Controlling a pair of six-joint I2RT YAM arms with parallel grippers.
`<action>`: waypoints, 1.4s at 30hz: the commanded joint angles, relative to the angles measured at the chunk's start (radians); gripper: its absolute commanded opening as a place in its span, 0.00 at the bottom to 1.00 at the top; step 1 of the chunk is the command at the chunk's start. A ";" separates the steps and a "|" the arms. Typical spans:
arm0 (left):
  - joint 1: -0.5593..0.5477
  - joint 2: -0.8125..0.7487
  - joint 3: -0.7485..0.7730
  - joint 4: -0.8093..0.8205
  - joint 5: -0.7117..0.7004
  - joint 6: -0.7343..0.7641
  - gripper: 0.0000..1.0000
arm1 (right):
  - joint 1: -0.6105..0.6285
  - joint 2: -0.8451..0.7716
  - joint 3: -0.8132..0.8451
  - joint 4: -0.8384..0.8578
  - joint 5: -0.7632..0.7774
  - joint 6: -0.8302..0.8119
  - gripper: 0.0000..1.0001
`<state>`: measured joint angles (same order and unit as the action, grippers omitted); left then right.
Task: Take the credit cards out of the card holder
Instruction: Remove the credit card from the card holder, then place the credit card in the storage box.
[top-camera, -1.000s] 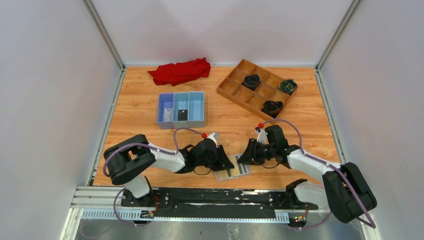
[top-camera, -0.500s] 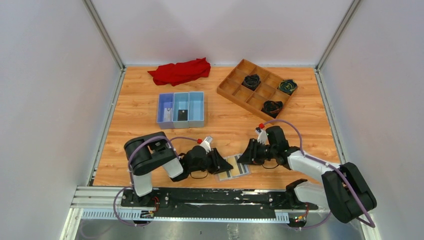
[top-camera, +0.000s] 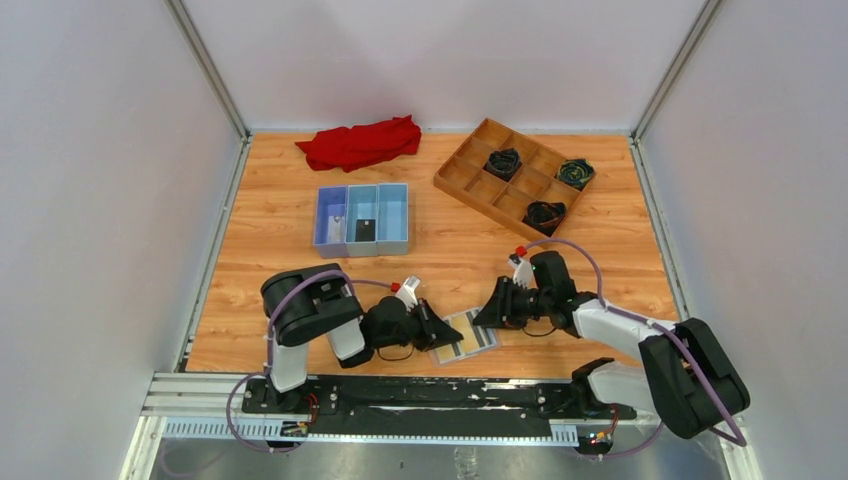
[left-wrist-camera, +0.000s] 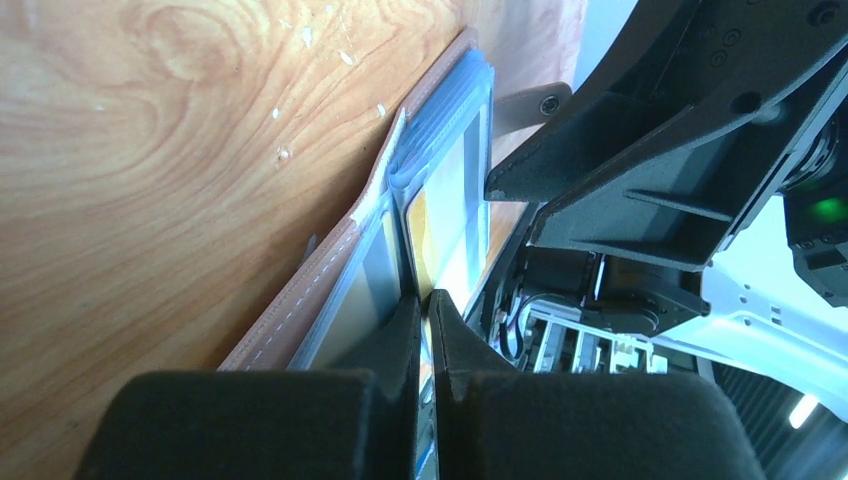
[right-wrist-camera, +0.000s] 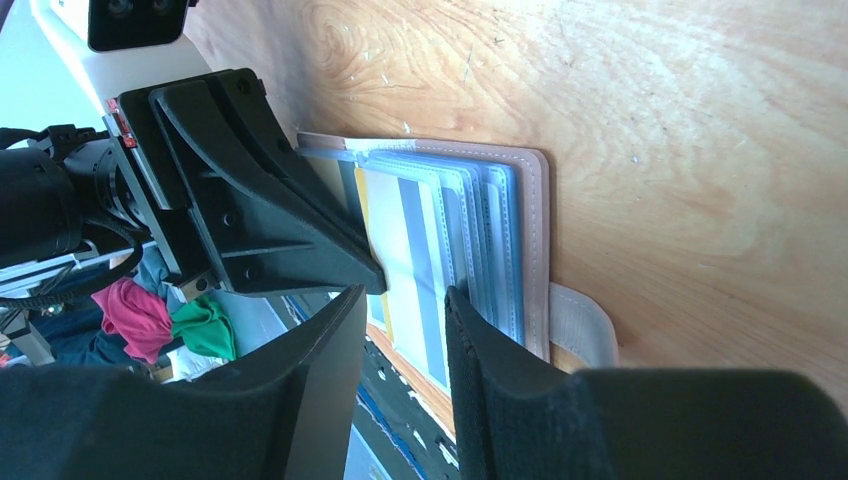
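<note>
The card holder (top-camera: 468, 338) lies open near the front edge, tan-pink outside (right-wrist-camera: 537, 225) with clear sleeves. A gold-and-white credit card (right-wrist-camera: 405, 235) sticks out of a sleeve. My left gripper (top-camera: 437, 334) is at the holder's left side, and its jaws (left-wrist-camera: 424, 298) are shut on this card's (left-wrist-camera: 447, 215) edge. My right gripper (top-camera: 487, 314) is at the holder's right side and stands open (right-wrist-camera: 405, 292), with one finger (right-wrist-camera: 478, 335) resting on the sleeves. A pale card (top-camera: 338, 228) and a black card (top-camera: 366, 229) lie in the blue tray.
The blue three-compartment tray (top-camera: 396, 215) stands behind the arms. A wooden grid tray (top-camera: 466, 170) with dark bundles is at the back right. A red cloth (top-camera: 360, 142) lies at the back. The holder's white strap (right-wrist-camera: 582, 320) rests on the wood.
My left gripper has closed onto the card's edge and has turned a little. The holder has stayed in place. The right gripper has barely moved.
</note>
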<state>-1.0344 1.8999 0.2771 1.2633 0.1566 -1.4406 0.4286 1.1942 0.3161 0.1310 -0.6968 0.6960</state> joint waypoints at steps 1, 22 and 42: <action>-0.005 -0.022 -0.021 0.037 -0.042 0.013 0.00 | 0.018 0.041 -0.041 -0.101 0.043 -0.023 0.40; 0.001 -0.371 -0.162 -0.328 -0.055 0.072 0.00 | 0.017 0.049 -0.041 -0.106 0.070 -0.025 0.39; 0.001 -0.773 0.482 -1.826 -0.272 0.575 0.00 | 0.017 0.055 -0.014 -0.119 0.065 -0.036 0.39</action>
<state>-1.0355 1.1679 0.6655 -0.2264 -0.0071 -0.9962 0.4355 1.2190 0.3214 0.1390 -0.7063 0.7052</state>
